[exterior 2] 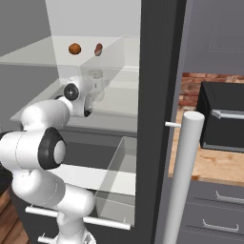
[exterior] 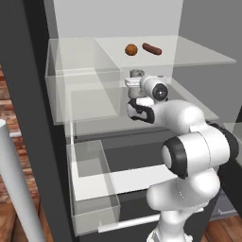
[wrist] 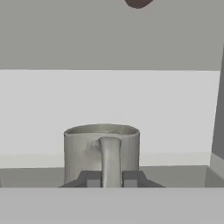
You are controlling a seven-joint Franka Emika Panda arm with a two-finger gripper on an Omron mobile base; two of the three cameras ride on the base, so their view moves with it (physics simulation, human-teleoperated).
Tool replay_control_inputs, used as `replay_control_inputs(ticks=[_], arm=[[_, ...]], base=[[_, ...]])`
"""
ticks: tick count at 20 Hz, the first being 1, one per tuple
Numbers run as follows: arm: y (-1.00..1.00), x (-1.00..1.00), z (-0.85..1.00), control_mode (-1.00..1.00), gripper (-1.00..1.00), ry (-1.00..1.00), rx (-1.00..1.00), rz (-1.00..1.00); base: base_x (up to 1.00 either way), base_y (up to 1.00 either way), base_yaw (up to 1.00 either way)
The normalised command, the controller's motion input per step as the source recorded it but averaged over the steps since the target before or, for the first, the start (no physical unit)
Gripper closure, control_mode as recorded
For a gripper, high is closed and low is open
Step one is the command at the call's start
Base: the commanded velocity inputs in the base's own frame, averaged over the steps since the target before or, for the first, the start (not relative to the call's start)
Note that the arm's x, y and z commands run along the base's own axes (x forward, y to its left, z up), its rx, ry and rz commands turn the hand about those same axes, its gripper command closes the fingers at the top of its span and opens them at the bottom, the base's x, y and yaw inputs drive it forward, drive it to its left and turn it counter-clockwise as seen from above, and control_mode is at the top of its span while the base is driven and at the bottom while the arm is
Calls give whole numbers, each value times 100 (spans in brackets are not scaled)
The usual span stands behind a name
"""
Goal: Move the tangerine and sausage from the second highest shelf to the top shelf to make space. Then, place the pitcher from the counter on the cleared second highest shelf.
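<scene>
matt grey pitcher [wrist: 101, 151], translucent glass top shelf [exterior: 198, 56]

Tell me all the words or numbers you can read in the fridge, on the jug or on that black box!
None: no words, numbers or signs can be read anywhere.
The pitcher, clamped by its handle in the gripper, is plain grey.
The tangerine and sausage on the top shelf carry no labels.
The black microwave shows no readable marking.

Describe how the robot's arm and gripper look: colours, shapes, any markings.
The arm is glossy white, built of rounded, bulbous segments with dark bands and black round caps at the joints. No cables or markings show. The gripper ends in two small, blocky dark grey finger tips, seen in the hand view.
</scene>
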Motion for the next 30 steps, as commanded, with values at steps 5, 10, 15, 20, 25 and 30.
replay_control_inputs(ticks=[5, 10, 15, 20, 25, 30], arm=[[3, 43, -31, -100, 100, 0, -5, 1], [3, 22, -57, -100, 100, 0, -9, 1], [2, 10, -56, -100, 100, 0, -10, 0], [0, -12, -26, -100, 100, 0, -8, 0], [-22, -53, -21, -100, 100, 0, -6, 0], [-39, -52, -19, -100, 100, 0, -3, 0]], base=[[0, 0, 0], [0, 0, 0], [0, 0, 0], [0, 0, 0], [0, 0, 0], [0, 0, 0]])
